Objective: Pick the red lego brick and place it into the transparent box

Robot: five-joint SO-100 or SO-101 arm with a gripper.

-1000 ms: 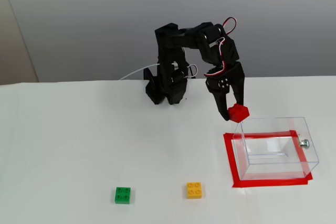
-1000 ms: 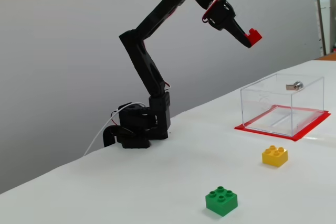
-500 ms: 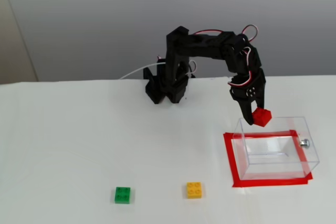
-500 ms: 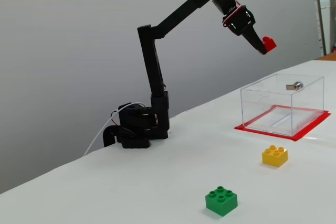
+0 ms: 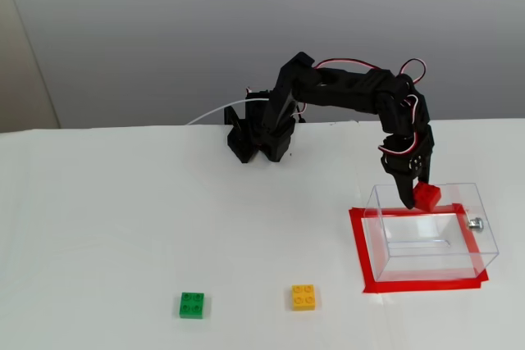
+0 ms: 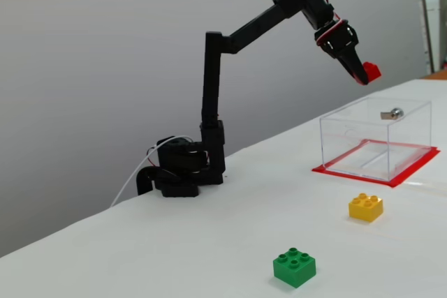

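Fingers (image 5: 408,194) of your gripper (image 5: 415,200) are clamped on the red lego brick (image 5: 426,196), tips pointing down, arm (image 5: 344,92) stretched out from its base (image 5: 256,133) at the back of the white table (image 5: 123,227). Brick is held in the air, not touching anything. In a fixed view from the front it sits over the back rim of the transparent box (image 5: 426,231); in a fixed view from the side the brick (image 6: 371,70) hangs well above the box (image 6: 374,137), w/ the gripper (image 6: 364,75) angled down toward it. Can't tell from either view exactly how far over the opening it is. Box stands inside a red tape rectangle (image 5: 361,247), silver knob (image 5: 475,223) on its right wall in the front view. Nearer you, the yellow brick (image 5: 303,297) and green brick (image 5: 192,304) lie on the table, well apart from each other and from the box. White cable (image 5: 213,112) runs off behind the base.
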